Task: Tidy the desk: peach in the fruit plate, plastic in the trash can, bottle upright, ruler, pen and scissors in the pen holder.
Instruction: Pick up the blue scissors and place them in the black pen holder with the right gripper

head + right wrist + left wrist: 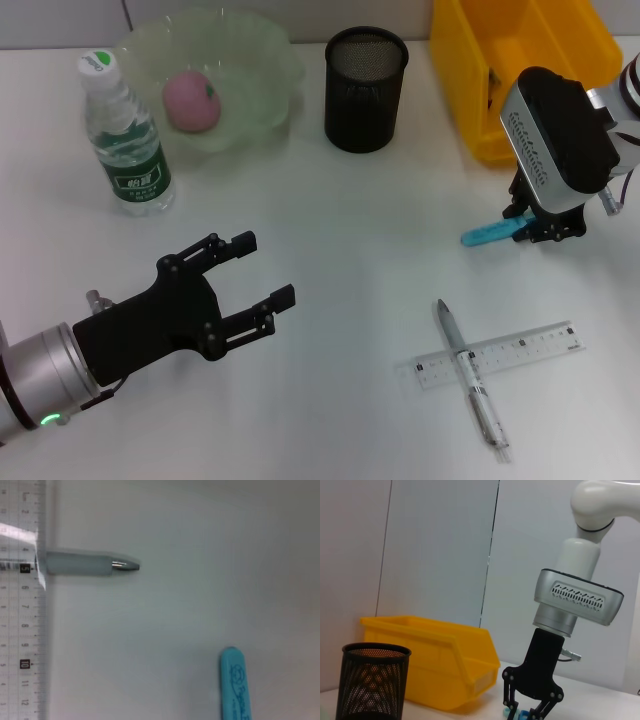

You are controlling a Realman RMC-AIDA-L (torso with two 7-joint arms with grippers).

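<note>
My right gripper [535, 228] is down at the table over the handle end of the blue scissors [487, 235], whose tip sticks out toward the middle. In the left wrist view its fingers [540, 711] stand apart on either side of the blue handles. The pen [470, 385] lies across the clear ruler [500, 352] near the front. A pink peach [190, 100] sits in the green fruit plate [262, 60]. The bottle [125, 140] stands upright beside the plate. My left gripper [262, 272] hovers open at the front left, holding nothing. Some plastic shows.
The black mesh pen holder [365, 90] stands at the back centre. The yellow bin [520, 50] sits at the back right, just behind my right arm. White tabletop lies between the left gripper and the ruler.
</note>
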